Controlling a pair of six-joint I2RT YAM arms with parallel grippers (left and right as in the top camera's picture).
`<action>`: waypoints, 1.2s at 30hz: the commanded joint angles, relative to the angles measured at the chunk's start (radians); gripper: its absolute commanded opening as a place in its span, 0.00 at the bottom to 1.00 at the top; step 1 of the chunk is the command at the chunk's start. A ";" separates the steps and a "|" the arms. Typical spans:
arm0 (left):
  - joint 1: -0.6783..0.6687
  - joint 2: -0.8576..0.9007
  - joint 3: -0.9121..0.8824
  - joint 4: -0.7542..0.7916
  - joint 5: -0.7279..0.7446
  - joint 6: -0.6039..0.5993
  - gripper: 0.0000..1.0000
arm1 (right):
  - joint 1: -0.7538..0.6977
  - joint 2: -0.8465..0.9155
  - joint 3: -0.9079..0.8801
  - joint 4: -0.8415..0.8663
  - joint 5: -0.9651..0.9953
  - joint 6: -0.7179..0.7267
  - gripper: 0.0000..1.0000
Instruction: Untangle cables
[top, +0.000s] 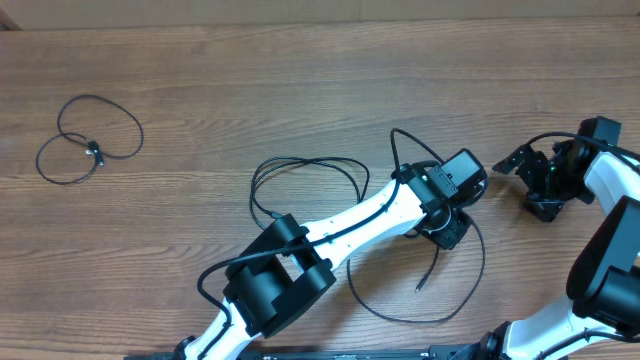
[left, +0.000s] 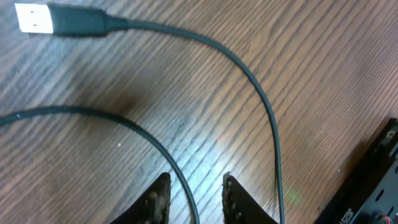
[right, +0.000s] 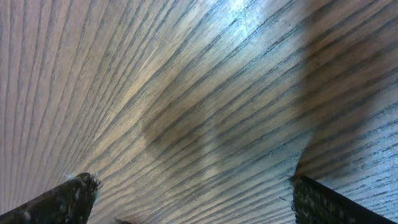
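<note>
Light, limp cable (left: 124, 121) runs ungripped below the narrow left end effector (left: 194, 182); pinch there. Right end effector (right: 189, 186) gapes wide, empty.

All I get of the surroundings is the desk (top: 300, 80) — a brown wood-grain top that fills nearly every view. From overhead its grain runs left to right, with darker streaks through the mid-brown. Along the top edge of that view I see a paler tan strip (top: 400, 8), set off from the wood by a straight line; I cannot tell whether it is a wall or another surface. In the right wrist view the light comes off the wood as a bright glare (right: 249, 9) near the top, and a soft, blurred shadow (right: 186, 134) lies across the middle. The left wrist view shows the same grain running diagonally — with a faint dark patch (left: 124, 109) on it.
</note>
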 joint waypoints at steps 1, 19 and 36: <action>-0.020 0.014 -0.021 -0.016 0.014 0.015 0.29 | -0.002 0.002 0.024 0.004 0.003 -0.005 1.00; -0.085 0.015 -0.085 -0.116 -0.130 0.085 0.42 | -0.002 0.002 0.024 0.004 0.003 -0.004 1.00; -0.145 0.028 -0.086 -0.112 -0.136 0.104 0.50 | -0.002 0.002 0.024 0.004 0.003 -0.005 1.00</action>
